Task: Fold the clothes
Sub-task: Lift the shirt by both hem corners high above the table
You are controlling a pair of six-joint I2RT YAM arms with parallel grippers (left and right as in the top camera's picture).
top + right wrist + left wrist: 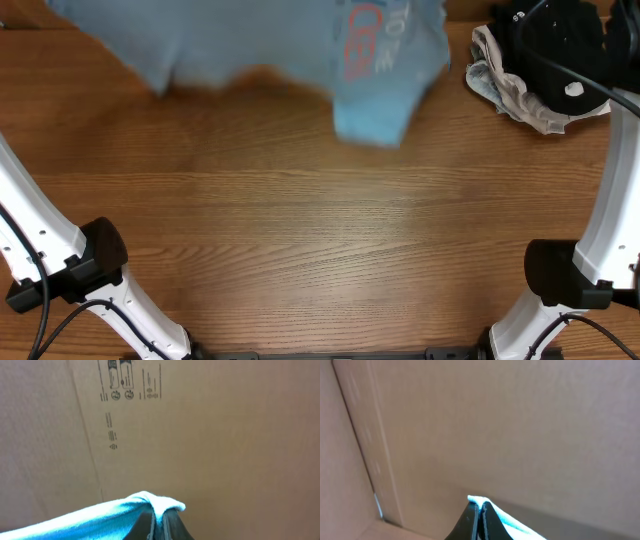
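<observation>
A light blue T-shirt [290,45] with red and white lettering hangs lifted at the top of the overhead view, its lower edge blurred above the wooden table [320,230]. My left gripper [481,507] is shut on a thin edge of the T-shirt [507,521]. My right gripper [157,512] is shut on a bunched fold of the T-shirt [100,517]. Both wrist views face a brown cardboard wall. The gripper tips themselves are out of the overhead view.
A pile of other clothes [535,70], dark and pale, lies at the far right of the table. The bases of both arms [90,260] [565,275] stand at the near corners. Printed cardboard [125,390] stands behind.
</observation>
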